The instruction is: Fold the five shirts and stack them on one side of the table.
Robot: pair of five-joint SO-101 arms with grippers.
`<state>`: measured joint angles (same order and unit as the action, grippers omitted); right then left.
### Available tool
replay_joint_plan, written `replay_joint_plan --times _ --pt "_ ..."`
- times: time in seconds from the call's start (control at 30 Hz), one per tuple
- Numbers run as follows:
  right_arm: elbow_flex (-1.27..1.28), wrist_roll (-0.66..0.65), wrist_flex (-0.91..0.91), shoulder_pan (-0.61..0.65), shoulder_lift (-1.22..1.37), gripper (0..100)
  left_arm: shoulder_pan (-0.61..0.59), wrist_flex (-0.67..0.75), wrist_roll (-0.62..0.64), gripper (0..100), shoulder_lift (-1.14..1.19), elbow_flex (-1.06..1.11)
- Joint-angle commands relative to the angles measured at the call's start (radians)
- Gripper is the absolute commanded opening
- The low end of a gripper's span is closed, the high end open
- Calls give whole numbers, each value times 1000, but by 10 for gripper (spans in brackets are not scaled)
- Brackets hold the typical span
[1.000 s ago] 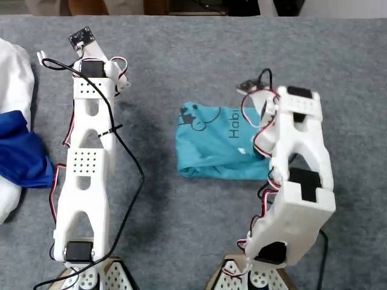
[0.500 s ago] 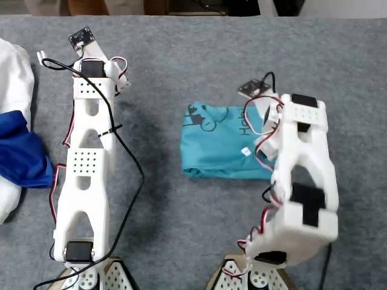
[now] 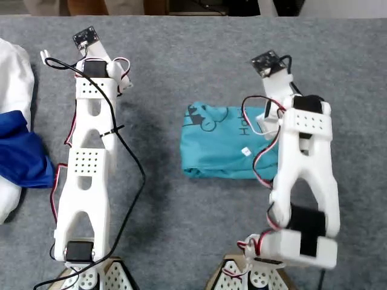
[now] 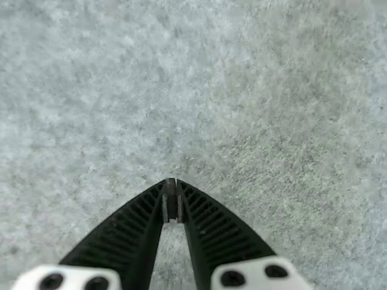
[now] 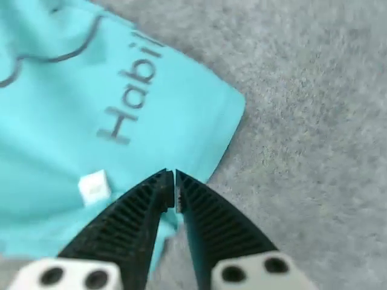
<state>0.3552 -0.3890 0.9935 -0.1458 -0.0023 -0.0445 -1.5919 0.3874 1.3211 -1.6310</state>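
Observation:
A folded teal shirt [image 3: 227, 142] with dark print lies in the middle of the grey table [image 3: 193, 54]. The right arm stands over its right edge. In the right wrist view my right gripper [image 5: 170, 181] is shut and empty, just above the teal shirt [image 5: 91, 121] near its corner. At the table's left edge lie a white shirt [image 3: 15, 84] and a blue shirt [image 3: 21, 154], bunched together. The left arm stretches toward the far left; my left gripper [image 4: 170, 196] is shut above bare felt.
Black cables run along both arms; one cable [image 3: 136, 169] loops over the table beside the left arm. The arm bases [image 3: 97, 275] sit at the near edge. Bare felt lies beyond the teal shirt and on the far right.
The right arm has lifted and swung back to the right, off the teal shirt. The shirt slid slightly right and now lies still. The left arm barely moved.

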Motion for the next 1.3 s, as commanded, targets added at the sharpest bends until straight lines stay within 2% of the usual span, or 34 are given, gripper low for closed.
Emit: replay_joint_plan --times 0.0,0.1,0.17,0.3,0.4,0.57,0.77,0.97,1.27 --pt "-79 100 -129 -18 105 23 58 -54 2 20 -117 -43" --pt "-134 193 -233 -24 216 23 160 -123 9 20 -189 -43" --pt "-209 222 -201 -41 251 23 244 -129 54 20 -232 -43" --pt "-275 235 -166 -113 295 23 414 -57 37 20 -286 -31" --pt "-283 230 -132 -116 302 23 480 6 38 20 -265 31" --pt "-266 230 -124 -99 297 23 489 68 68 20 -245 133" --pt "-262 230 -11 -47 269 23 499 64 83 20 -229 167" --pt "-251 187 68 -18 199 23 486 141 112 20 -151 236" --pt "-160 172 121 15 157 23 454 153 175 19 -104 239"
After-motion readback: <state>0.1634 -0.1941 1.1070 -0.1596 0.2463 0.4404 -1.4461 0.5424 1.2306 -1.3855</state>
